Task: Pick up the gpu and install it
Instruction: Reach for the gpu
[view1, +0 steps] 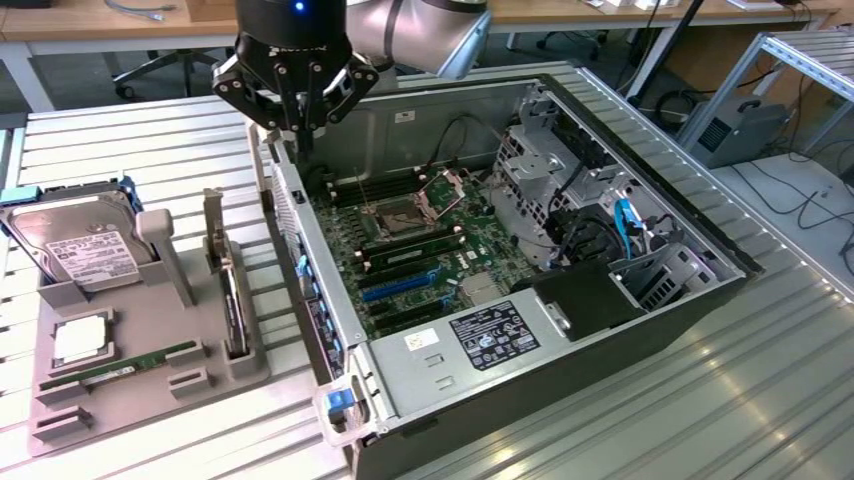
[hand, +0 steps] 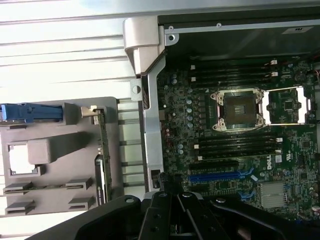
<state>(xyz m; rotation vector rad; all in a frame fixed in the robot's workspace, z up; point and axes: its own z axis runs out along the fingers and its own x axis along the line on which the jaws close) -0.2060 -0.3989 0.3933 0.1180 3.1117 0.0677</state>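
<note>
Exterior view, gripper (view1: 304, 140) closed, gpu (view1: 232, 300) well apart

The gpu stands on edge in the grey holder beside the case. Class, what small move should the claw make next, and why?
Probably shift the claw toward the exterior view's left, over the gpu. The claw hangs shut and empty above the case wall, while the gpu stands ungrasped in the grey holder.

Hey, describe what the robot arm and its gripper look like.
The arm is smooth silver-grey metal with a rounded joint housing, then a black wrist section bearing a small blue light. The gripper is matte black, built of pinned link bars tapering toward the tips.
</note>
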